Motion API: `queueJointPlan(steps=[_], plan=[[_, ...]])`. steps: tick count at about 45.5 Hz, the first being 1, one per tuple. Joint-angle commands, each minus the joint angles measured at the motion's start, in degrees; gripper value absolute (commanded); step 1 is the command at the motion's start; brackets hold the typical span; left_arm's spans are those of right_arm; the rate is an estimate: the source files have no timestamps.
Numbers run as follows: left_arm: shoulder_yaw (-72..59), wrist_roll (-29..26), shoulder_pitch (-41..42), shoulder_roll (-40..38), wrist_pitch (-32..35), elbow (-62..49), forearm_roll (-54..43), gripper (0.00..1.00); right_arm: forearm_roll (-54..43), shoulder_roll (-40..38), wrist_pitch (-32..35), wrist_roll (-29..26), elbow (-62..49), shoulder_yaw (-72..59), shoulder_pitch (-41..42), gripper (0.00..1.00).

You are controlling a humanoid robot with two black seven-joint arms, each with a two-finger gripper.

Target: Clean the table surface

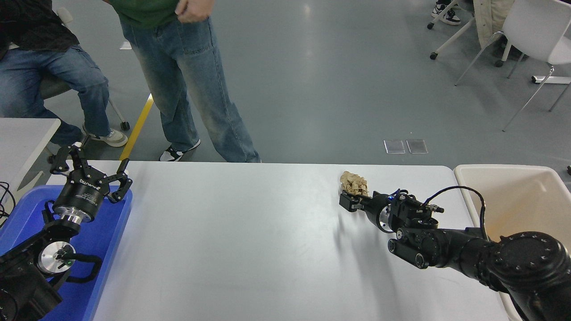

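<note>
One crumpled paper wad (pixel 354 183) remains near the tabletop's (pixel 250 240) far right edge, the right gripper (pixel 351 199) touching it, grip unclear.

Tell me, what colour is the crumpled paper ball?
Light brown; the crumpled paper ball shows in the head view.

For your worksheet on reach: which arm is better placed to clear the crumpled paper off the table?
The right: its claw is at the crumpled brown paper, beside the beige bin. The left claw sits far off over the blue tray.

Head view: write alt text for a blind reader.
The right gripper reaches a crumpled brown paper wad near the far edge of the white table. The left gripper sits parked open over a blue tray; a beige bin stands right.
</note>
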Motion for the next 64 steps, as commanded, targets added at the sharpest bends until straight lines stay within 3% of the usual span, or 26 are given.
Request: queueJointPlan(steps=[1,6,15,20,23,27,52,64], plan=[[0.0,0.0,0.0,0.0,0.0,0.0,0.0,1.00,-0.1,0.0,-0.5,0.2,-0.2,-0.7,-0.4,0.85],[0.0,0.0,0.0,0.0,0.0,0.0,0.0,1.00,-0.4,0.0,-0.5,0.4,0.0,-0.8,-0.4,0.71],[0.0,0.0,0.0,0.0,0.0,0.0,0.0,1.00,-1.9,0.0,-0.5,0.5,0.1,-0.9,-0.4,0.65],[0.0,0.0,0.0,0.0,0.0,0.0,0.0,1.00,-2.6,0.0,0.0,0.6,0.0,-1.2,-0.4,0.44],[0.0,0.0,0.0,0.0,0.0,0.0,0.0,1.00,-2.5,0.0,1.0,0.6,0.1,-2.1,-0.4,0.17],[0.0,0.0,0.0,0.0,0.0,0.0,0.0,1.00,-2.5,0.0,2.7,0.6,0.1,-2.5,-0.5,0.01],[0.0,0.0,0.0,0.0,0.0,0.0,0.0,1.00,0.0,0.0,9.0,1.6,0.6,-2.2,2.5,0.00],[0.0,0.0,0.0,0.0,0.0,0.0,0.0,1.00,3.9,0.0,9.7,1.6,12.9,-0.3,9.3,0.00]])
